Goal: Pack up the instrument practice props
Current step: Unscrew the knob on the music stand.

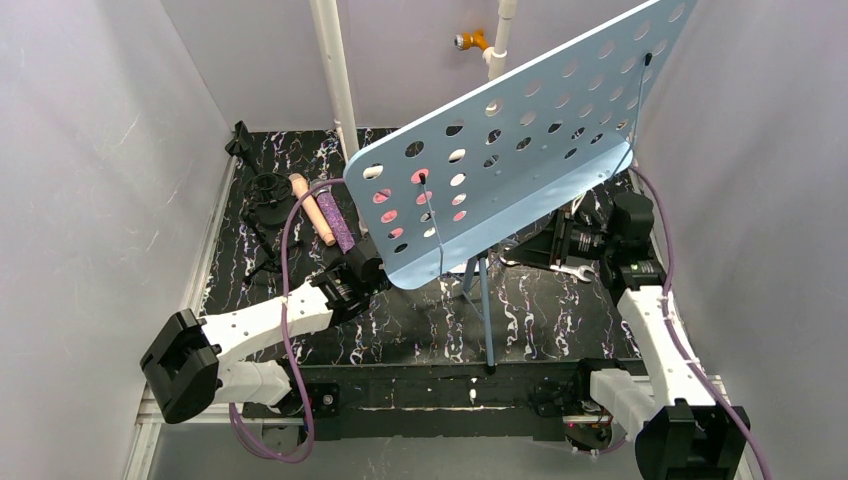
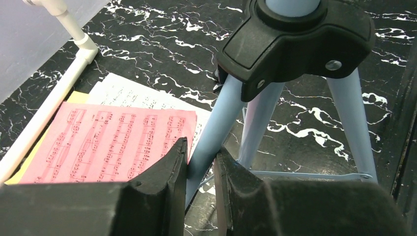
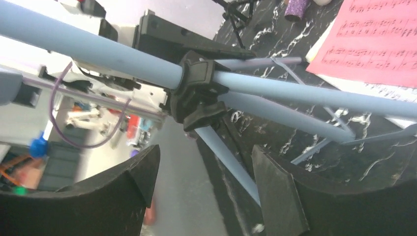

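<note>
The light-blue perforated music rack (image 1: pixel 520 140) leans tilted over the middle of the table on its tripod legs (image 1: pixel 486 310). My left gripper (image 2: pixel 200 150) is shut on one tripod leg (image 2: pixel 216 123) just below the black hub (image 2: pixel 300 39). My right gripper (image 3: pixel 206 152) is open beside the hub (image 3: pixel 196 93); a leg (image 3: pixel 231 164) runs between its jaws untouched. Pink sheet-music pages (image 2: pixel 113 145) lie under the rack on a white page (image 2: pixel 128 93). The peach microphone (image 1: pixel 312 210) and purple glitter microphone (image 1: pixel 340 222) lie at back left by the black round-base holder (image 1: pixel 265 190) and mic tripod (image 1: pixel 262 262).
A silver wrench (image 1: pixel 570 270) lies on the black marbled table near my right gripper. White plastic pipes (image 1: pixel 335 70) stand at the back, and one runs along the floor (image 2: pixel 44 113) beside the pages. Grey walls close in on both sides.
</note>
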